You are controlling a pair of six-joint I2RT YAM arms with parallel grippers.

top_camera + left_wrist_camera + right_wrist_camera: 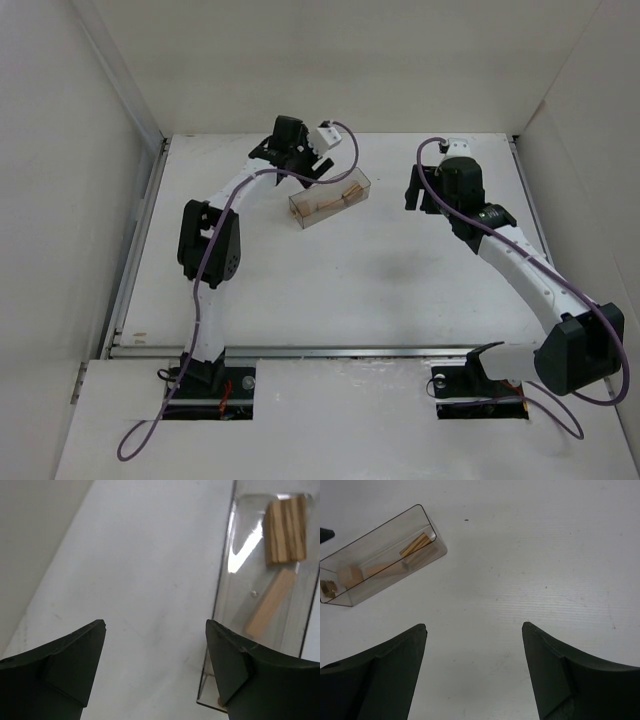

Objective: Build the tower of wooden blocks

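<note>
No wood block tower shows as a stack. Several light-tan wood blocks lie loose inside a clear plastic box at the table's back middle. Some of them lie side by side, and a longer block lies next to that group. My left gripper hangs open and empty over bare table just behind the box, its right finger over the box's near corner. My right gripper is open and empty well to the right of the box, above bare table. In the top view the left gripper is behind the box and the right gripper is apart from it.
White walls enclose the table on the left, back and right. A metal rail runs along the near edge in front of the arm bases. Purple cables trail along both arms.
</note>
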